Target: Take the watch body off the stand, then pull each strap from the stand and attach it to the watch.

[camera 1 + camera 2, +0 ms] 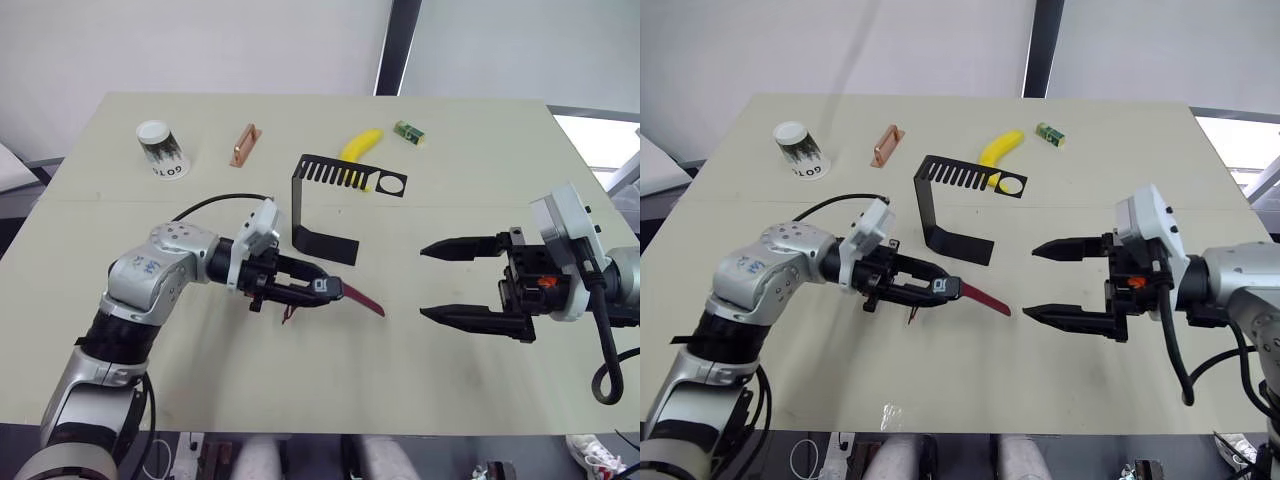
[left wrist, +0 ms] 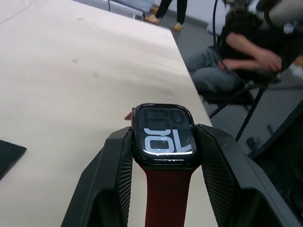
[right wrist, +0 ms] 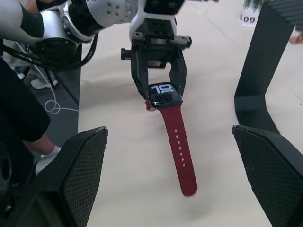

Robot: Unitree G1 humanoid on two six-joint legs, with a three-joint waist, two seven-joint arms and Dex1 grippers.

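The watch body (image 3: 163, 94) is clamped by its sides between the 2 fingers of the left gripper (image 1: 318, 288), left of centre in the left eye view, off the stand (image 1: 325, 200). Both maroon straps are already attached: one sticks out past the fingertips (the second shows only in part, behind the left fingers). The right gripper (image 1: 462, 282) is held wide open and empty at centre right. The case is judged light, hard and slick-faced, best gripped by its edges; the strap is soft, best pinched near its end.

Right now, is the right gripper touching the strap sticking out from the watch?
Apart. In the right wrist view, the right gripper is open, its fingers wide on either side of the strap, with bare table between. The left gripper holds the watch body.
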